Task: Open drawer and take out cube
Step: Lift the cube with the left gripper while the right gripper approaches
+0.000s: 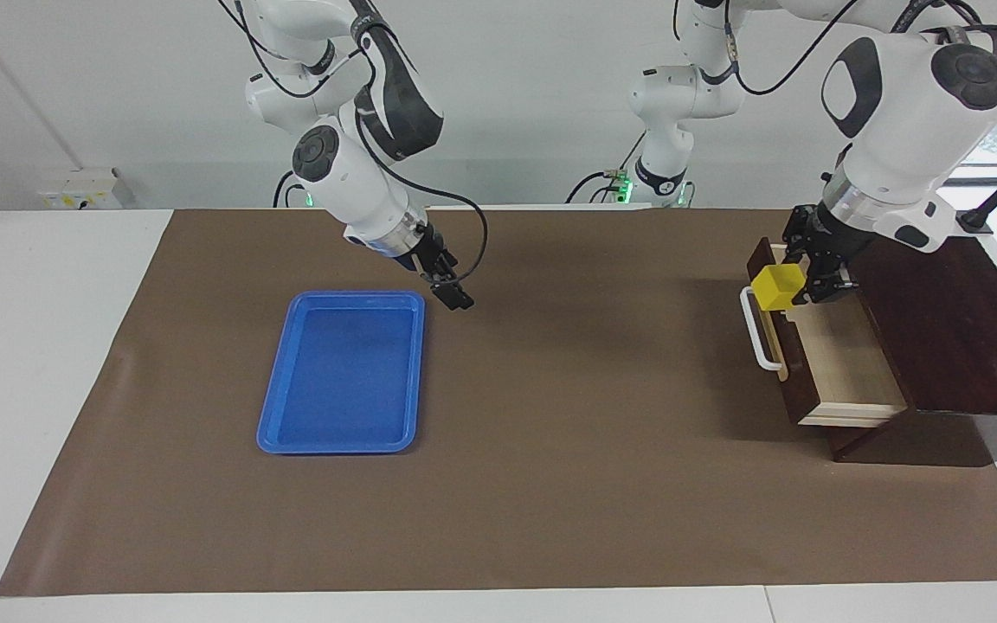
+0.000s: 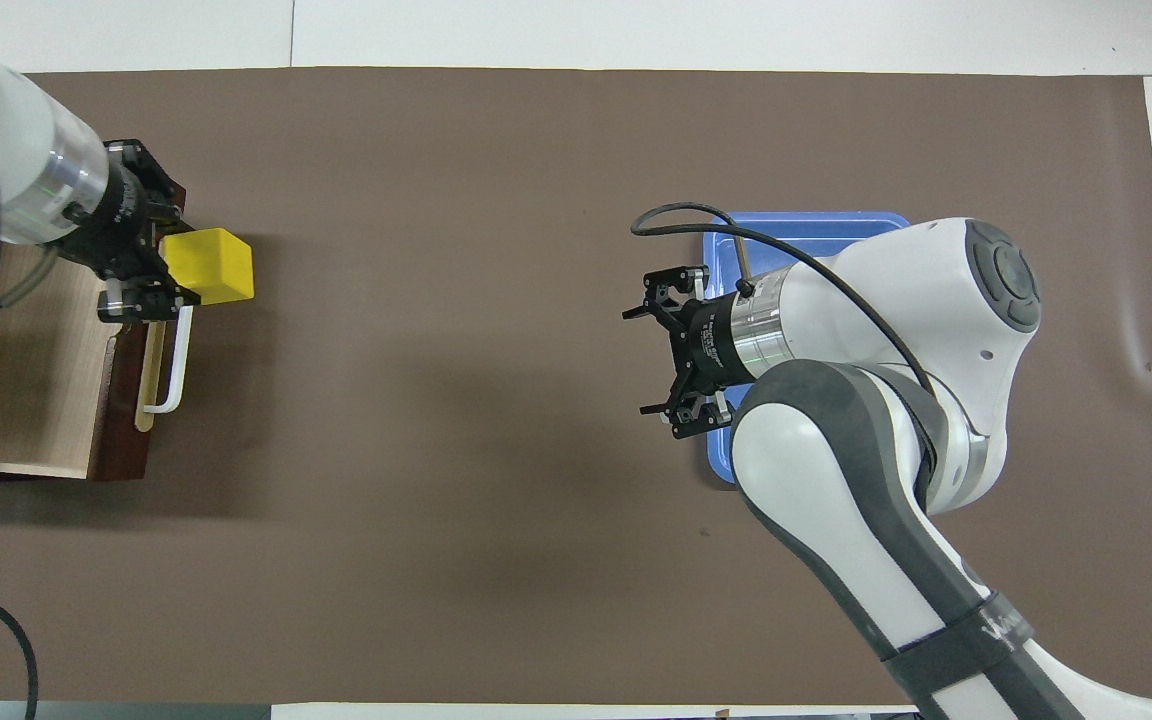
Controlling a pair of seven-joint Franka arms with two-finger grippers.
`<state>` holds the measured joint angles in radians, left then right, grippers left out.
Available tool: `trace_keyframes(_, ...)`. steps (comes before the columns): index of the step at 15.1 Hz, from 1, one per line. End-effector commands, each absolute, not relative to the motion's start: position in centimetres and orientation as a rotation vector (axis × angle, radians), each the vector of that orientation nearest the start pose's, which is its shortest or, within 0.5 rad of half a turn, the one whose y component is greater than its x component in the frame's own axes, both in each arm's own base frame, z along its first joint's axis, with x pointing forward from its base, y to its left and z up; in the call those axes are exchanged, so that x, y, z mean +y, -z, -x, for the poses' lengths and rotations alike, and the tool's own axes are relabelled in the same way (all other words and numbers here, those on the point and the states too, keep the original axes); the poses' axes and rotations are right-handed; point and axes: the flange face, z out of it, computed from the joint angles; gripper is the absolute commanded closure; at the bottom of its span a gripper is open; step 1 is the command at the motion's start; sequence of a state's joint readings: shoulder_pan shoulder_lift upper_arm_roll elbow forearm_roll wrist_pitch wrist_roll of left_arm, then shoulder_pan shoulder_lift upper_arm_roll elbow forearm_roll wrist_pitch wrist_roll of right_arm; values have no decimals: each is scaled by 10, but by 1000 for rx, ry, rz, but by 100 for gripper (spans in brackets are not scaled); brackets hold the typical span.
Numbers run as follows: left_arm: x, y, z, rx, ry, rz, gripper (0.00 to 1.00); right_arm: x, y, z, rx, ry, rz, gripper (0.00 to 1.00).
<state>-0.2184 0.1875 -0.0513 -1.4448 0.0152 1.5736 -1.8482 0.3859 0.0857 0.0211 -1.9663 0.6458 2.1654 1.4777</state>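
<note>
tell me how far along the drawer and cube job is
Done: the drawer stands pulled open. In hand: the left gripper holds the cube in the air over the drawer front. Left: setting it down. The right gripper waits open beside the blue tray.

Right arm hides much of blue tray (image 2: 806, 226).

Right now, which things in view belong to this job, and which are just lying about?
Part of the job:
- drawer, pulled open
- yellow cube, held by the left gripper up over the drawer front

Lying about:
- blue tray, empty
- right gripper, open, waiting over the mat beside the tray
</note>
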Motion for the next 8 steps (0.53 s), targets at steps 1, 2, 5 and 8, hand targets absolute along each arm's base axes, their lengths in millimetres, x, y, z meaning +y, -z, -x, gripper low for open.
trace_keyframes(1, -199, -574, -582, 2272, 79, -2218, 100, 269, -438, -528, 1803, -566, 1968, 0)
trace_keyframes(2, -211, -567, -584, 2290, 68, -2180, 100, 276, -435, -527, 1801, -564, 1964, 0)
trace_keyframes(5, -251, -542, -579, 2317, 52, -2147, 100, 293, -432, -519, 1805, -609, 1916, 0)
trace_keyframes(8, -266, -532, -574, 2316, 44, -2149, 100, 310, -417, -519, 1814, -671, 1890, 0)
